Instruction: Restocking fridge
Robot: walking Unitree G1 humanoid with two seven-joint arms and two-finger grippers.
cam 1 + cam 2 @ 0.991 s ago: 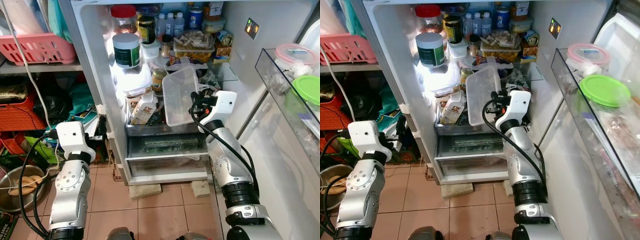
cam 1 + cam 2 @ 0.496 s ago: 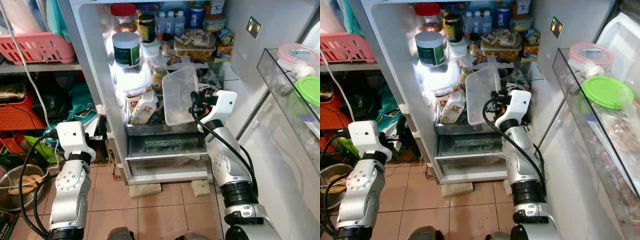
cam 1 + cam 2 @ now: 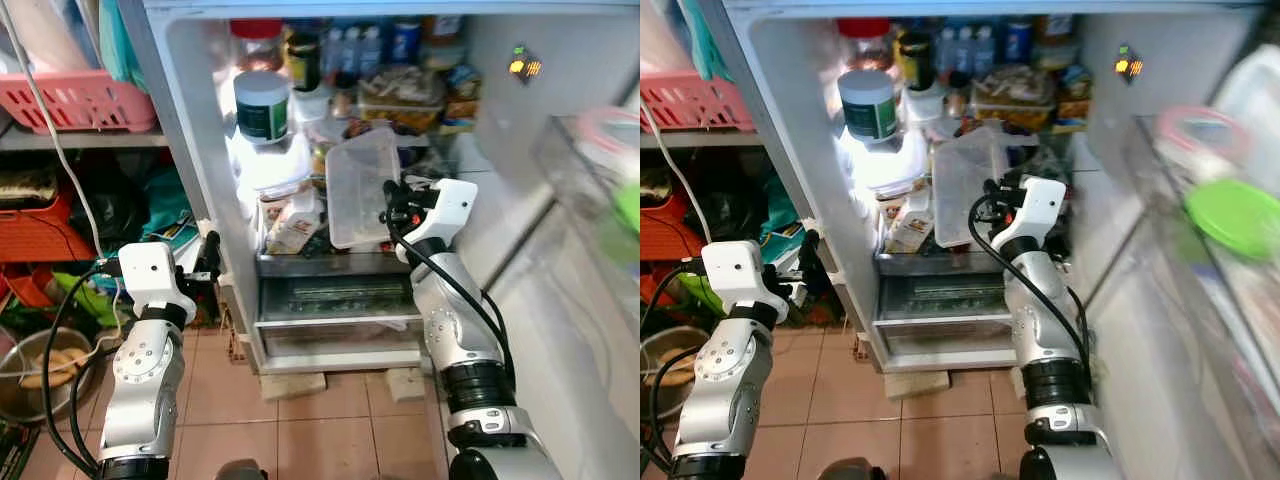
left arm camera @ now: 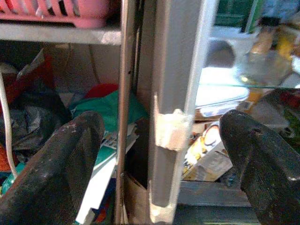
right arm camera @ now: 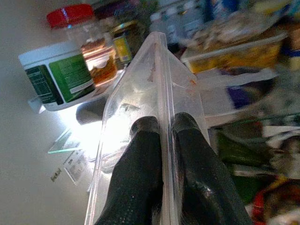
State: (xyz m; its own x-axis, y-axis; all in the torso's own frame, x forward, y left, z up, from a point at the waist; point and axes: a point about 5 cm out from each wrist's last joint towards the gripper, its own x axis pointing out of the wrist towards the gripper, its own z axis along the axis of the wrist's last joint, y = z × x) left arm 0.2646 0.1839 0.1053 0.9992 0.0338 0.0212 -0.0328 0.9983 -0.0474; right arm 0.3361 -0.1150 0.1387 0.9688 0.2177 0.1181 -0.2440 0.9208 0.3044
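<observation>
The fridge stands open in front of me, its shelves (image 3: pixel 300 165) crowded with jars, bottles and boxes. My right gripper (image 3: pixel 389 206) is shut on the rim of an empty clear plastic container (image 3: pixel 358 188), held tilted on edge in front of the middle shelf. In the right wrist view the two fingers (image 5: pixel 140 178) pinch the container's wall (image 5: pixel 140 89), with a green-labelled white tub (image 5: pixel 54 77) and a red-lidded jar (image 5: pixel 79 28) behind it. My left gripper (image 4: pixel 159 124) is open, low beside the fridge's left wall edge (image 4: pixel 171 93), holding nothing.
A drawer (image 3: pixel 335 297) sits under the lower shelf. The open door's shelf (image 3: pixel 590 150) with lidded tubs is at the right, blurred. A pink basket (image 3: pixel 75 95) and cluttered racks stand to the left, with a metal bowl (image 3: pixel 40 370) on the tiled floor.
The head view has shifted slightly and the door side is now blurred. My right gripper still holds the container at about the same spot before the shelf. The left arm has barely moved.
</observation>
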